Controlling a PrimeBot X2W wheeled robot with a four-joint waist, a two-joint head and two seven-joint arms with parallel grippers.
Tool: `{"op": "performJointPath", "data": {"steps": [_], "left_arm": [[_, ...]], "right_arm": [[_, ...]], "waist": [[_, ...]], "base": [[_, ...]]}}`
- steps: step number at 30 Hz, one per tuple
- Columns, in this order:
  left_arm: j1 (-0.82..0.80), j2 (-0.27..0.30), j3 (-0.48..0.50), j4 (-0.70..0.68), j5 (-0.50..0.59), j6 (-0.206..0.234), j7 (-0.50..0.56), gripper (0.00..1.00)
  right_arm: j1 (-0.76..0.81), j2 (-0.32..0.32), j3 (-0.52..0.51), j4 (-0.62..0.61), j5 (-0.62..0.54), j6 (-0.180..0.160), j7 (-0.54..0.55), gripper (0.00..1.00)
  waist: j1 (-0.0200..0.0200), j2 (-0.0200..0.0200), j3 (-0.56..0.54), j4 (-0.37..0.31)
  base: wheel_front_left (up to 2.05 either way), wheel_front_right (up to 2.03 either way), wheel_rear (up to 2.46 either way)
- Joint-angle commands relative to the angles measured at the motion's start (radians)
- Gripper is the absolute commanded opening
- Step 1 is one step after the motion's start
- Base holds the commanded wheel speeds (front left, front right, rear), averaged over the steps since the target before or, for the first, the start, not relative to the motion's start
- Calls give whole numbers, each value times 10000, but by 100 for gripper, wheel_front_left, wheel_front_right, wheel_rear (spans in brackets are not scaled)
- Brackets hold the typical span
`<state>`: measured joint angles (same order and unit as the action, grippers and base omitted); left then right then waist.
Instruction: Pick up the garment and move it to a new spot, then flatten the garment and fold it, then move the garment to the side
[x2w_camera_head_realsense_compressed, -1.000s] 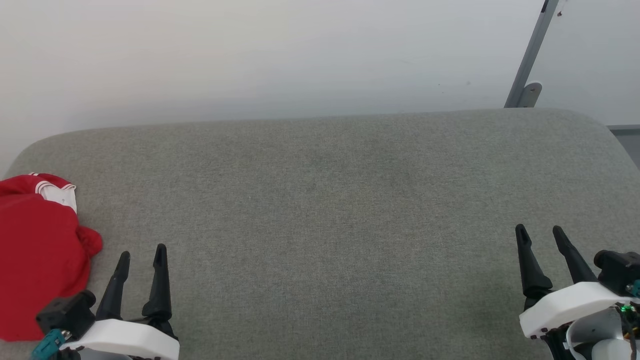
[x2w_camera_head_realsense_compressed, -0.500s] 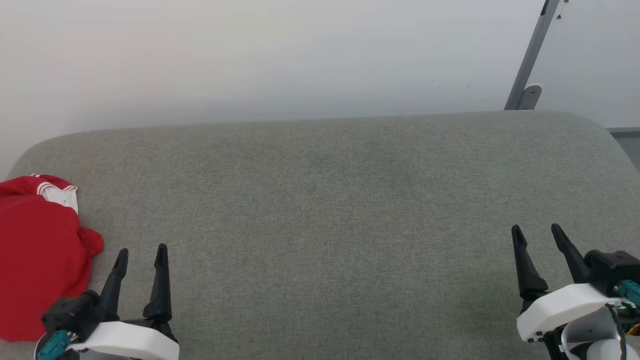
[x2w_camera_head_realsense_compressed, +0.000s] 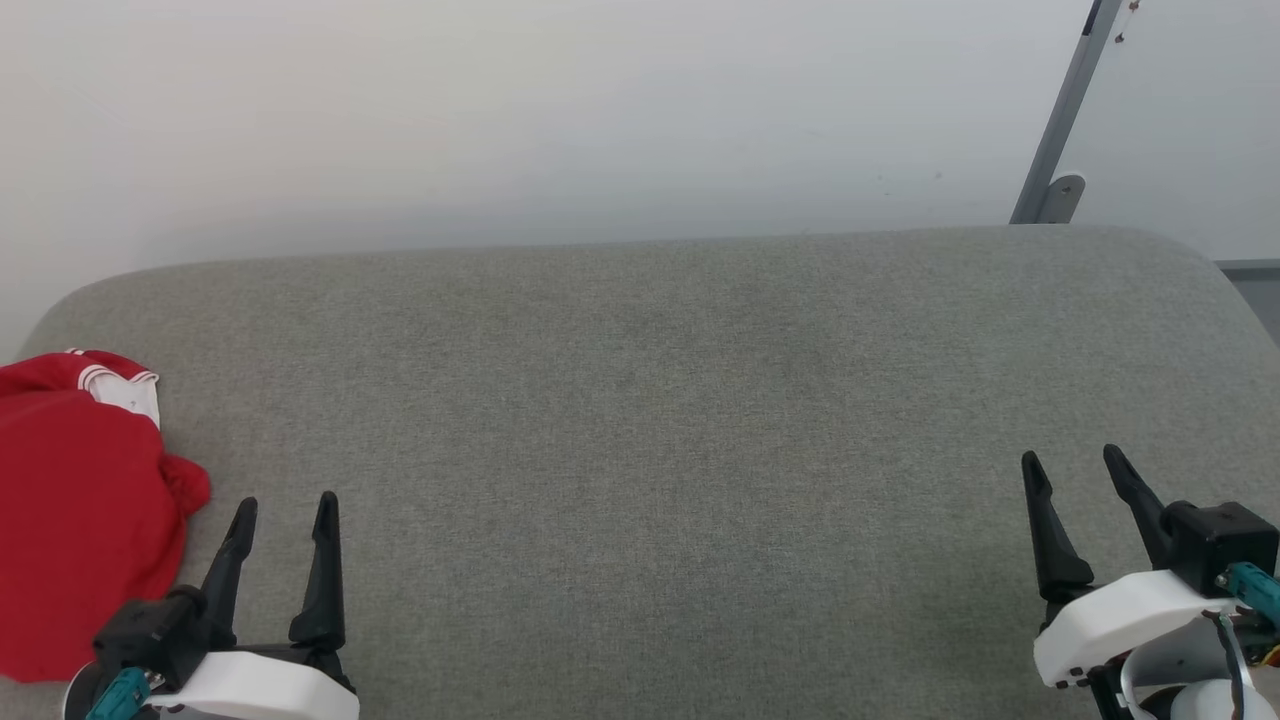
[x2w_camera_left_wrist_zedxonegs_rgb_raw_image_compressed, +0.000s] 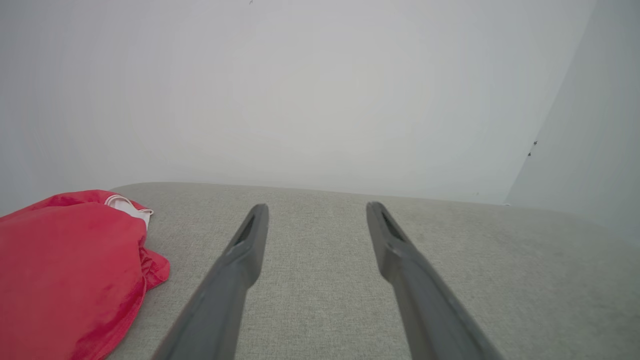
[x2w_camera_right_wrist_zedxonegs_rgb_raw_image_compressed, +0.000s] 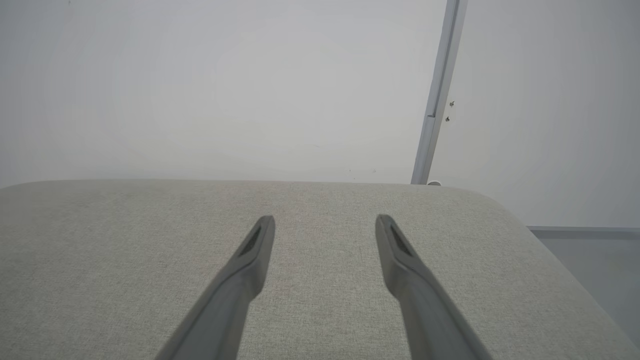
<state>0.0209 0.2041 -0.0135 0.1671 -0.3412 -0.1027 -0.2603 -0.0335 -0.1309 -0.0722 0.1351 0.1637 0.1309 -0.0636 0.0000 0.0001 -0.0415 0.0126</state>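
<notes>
Spread wide, the left gripper is hovering well above the grey cushion at the lower left of the head view. Its two dark fingers are pointing toward the wall and holding nothing. The right gripper is hovering at the lower right in the same way, fingers apart and empty. In each wrist view bare grey fabric is showing between the two fingers.

The garment is lying bunched at the cushion's left end, just beside the left gripper and not touching its fingers. It is showing mostly red, with a bit of white cloth and striped trim at its far edge. In the left wrist view it is sitting at the lower left, apart from the nearer finger.

Compared with a second ago, little is changing. Everything in the head view is sitting slightly lower, cushion edge and metal pole alike, so the camera is shifting a touch. Beyond that, the left gripper's white wrist body is sinking a little toward the bottom edge, while its fingertips are staying almost where they were. The right gripper is drifting slightly leftward. Both are remaining just as wide open, and the garment is lying in the same heap at the same spot.
</notes>
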Motion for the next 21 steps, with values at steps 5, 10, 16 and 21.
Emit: {"op": "performJointPath", "data": {"steps": [5,10,16,21], "left_arm": [[57,1,47,-4,108,-30,-70,100],[1,-11,104,40,28,15,-70,100],[-142,-4,265,125,-92,236,-22,100],[-229,44,454,121,-135,586,194,100]], "right_arm": [[61,-24,-10,-103,-35,-3,-54,100],[84,-29,40,-180,6,-3,-27,100],[60,-78,337,-248,41,-3,27,100],[-120,-90,798,-251,103,-3,132,100]], "waist": [[0,-1,7,53],[0,-1,8,227],[0,-1,-44,706],[0,-1,-130,1536]], "base": [[0,0,0],[0,0,0],[0,0,0],[0,0,0]]}}
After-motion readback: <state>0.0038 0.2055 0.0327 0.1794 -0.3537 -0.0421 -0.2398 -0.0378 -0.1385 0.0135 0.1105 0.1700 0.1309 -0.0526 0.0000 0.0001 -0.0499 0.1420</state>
